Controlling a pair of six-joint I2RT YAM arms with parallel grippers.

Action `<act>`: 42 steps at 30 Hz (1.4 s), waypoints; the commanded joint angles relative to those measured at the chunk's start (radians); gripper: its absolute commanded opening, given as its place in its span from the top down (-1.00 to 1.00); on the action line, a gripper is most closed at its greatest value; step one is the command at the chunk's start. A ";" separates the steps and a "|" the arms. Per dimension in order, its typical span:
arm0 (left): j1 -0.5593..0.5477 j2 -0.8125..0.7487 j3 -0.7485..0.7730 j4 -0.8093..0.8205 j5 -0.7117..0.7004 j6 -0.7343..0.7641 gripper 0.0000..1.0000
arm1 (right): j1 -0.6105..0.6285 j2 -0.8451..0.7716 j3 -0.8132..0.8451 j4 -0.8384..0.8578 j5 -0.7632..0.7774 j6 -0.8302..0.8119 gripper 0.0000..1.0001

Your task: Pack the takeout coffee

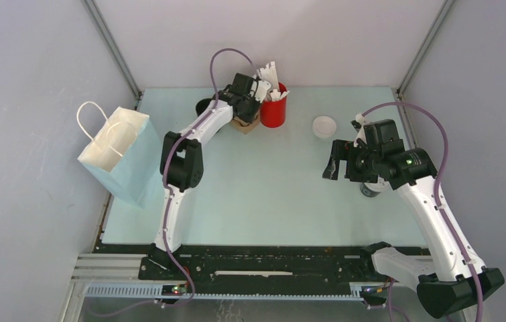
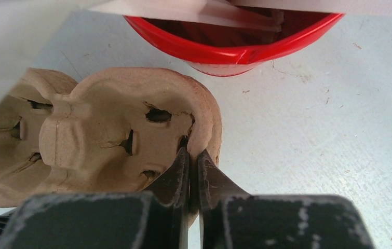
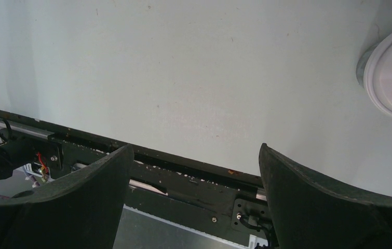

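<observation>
From above, we see the takeout coffee (image 1: 369, 191) standing upright on the tabletop (image 1: 270, 201), mostly hidden under the right wrist. The right gripper (image 1: 336, 164) hangs just beside it, toward the middle of the tabletop. The right arm is plainly the nearer one. The left arm reaches to the far edge, with the left gripper (image 1: 244, 111) down at a pulp cup carrier (image 1: 246, 125). The carrier sits between a lidless black cup (image 1: 203, 106) and a red holder (image 1: 273, 114) stuffed with white paper items (image 1: 269, 74). We cannot tell what the black cup holds. A loose white lid (image 1: 324, 126) lies apart from both arms. The paper bag (image 1: 119, 157) stands at the left edge, handles up, well apart from the coffee.

In the left wrist view, the jaws are pinched onto the thin rim of the carrier. The wells we can see are empty. The red holder stands just beyond the carrier.

In the right wrist view, the jaws are spread wide with no object between them. The coffee's white lid shows at the right edge, outside the right finger. We judge that this gripper must shift sideways before the cup can sit between its jaws.
</observation>
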 commanded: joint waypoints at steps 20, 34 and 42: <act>-0.008 -0.251 0.030 0.127 -0.184 0.134 1.00 | 0.013 -0.021 0.003 0.045 -0.020 0.022 -0.98; -0.027 -0.604 0.029 -0.057 -0.077 -0.149 1.00 | 0.014 0.021 0.084 0.090 -0.128 0.092 -0.98; -0.265 -0.965 -0.355 -0.112 0.047 -0.173 1.00 | 0.006 0.044 0.164 0.049 -0.222 0.027 -0.98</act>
